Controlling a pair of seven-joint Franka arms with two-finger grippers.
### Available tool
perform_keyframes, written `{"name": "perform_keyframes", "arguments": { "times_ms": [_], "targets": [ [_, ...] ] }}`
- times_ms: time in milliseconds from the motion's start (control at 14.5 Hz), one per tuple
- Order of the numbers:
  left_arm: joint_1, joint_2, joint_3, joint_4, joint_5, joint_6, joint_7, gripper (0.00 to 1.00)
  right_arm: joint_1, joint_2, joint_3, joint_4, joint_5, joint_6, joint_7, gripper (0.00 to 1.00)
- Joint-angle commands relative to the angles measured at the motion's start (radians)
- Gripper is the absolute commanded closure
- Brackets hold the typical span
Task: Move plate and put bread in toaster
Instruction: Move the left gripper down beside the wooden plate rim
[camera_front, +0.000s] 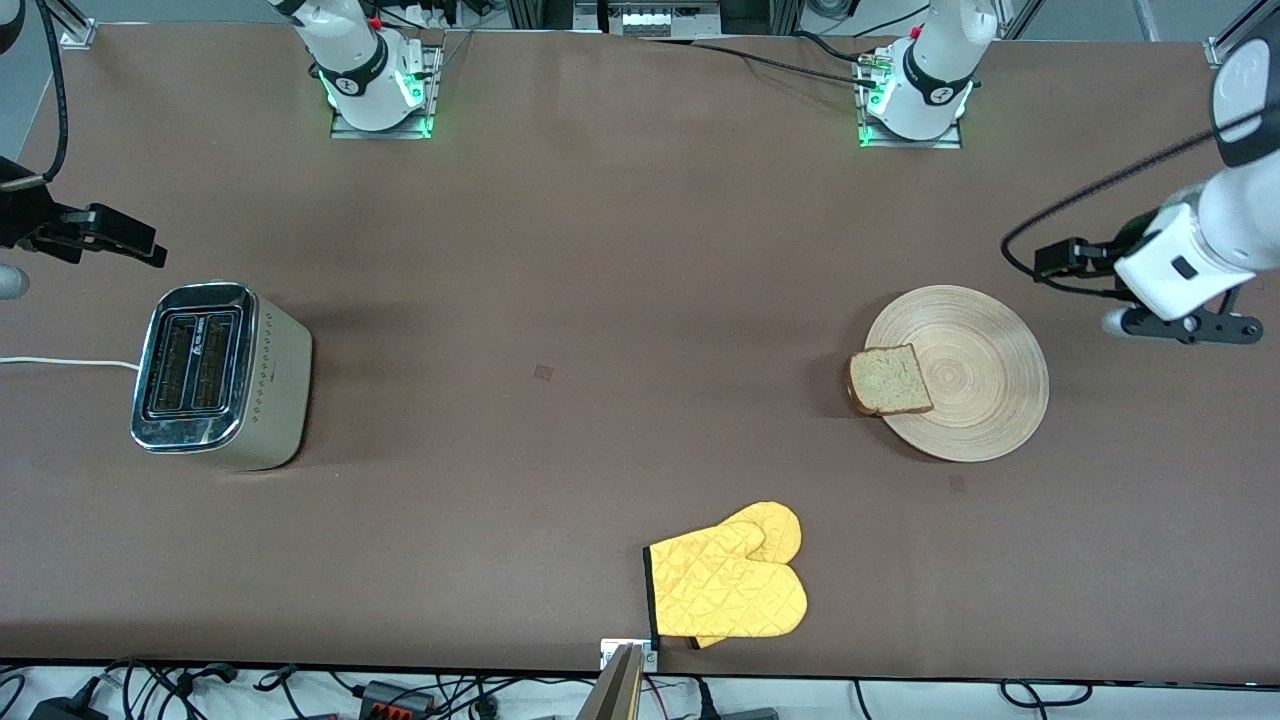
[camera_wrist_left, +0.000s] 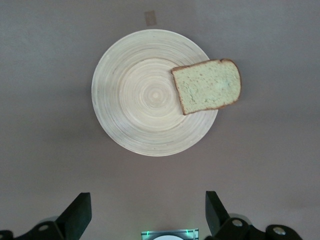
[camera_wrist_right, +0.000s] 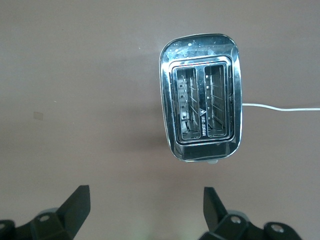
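Starting layout: bread (camera_front: 890, 381) overhangs the plate (camera_front: 975, 375) rim toward the toaster (camera_front: 215, 375); both empty, spread-jawed grippers, left (camera_wrist_left: 145, 212) and right (camera_wrist_right: 145, 210), should grip the plate's bare rim, keeping it level.

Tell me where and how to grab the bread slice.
Probably best: take the bread by its overhanging edge, the part jutting past the plate's rim toward the right arm's end. The left gripper, open, could descend from above and pinch across that crust edge; elsewhere the slice lies flat on the plate.

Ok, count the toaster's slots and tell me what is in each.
2, side by side in the top of the toaster. Both look empty; the bread lies on the plate.
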Motion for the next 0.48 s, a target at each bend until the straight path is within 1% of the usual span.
{"name": "perform_keyframes", "arguments": {
  "times_ms": [0,69,207,414],
  "targets": [
    [0.126,0.087,0.001,0.071,-0.08,-0.028,0.125,0.0,-0.018,-0.004,0.007,-0.003,0.017,-0.006,-0.008,0.0],
    [0.21,0.121,0.001,0.071,-0.162,-0.024,0.172,0.0,-0.018,-0.004,0.007,-0.003,0.017,-0.006,-0.008,0.0],
    [0.296,0.175,0.001,0.071,-0.232,-0.022,0.241,0.0,-0.018,-0.004,0.007,-0.003,0.017,-0.006,-0.008,0.0],
    [0.442,0.285,0.001,0.069,-0.35,-0.004,0.45,0.0,-0.018,-0.004,0.007,-0.003,0.017,-0.006,-0.008,0.0]
  ]
}}
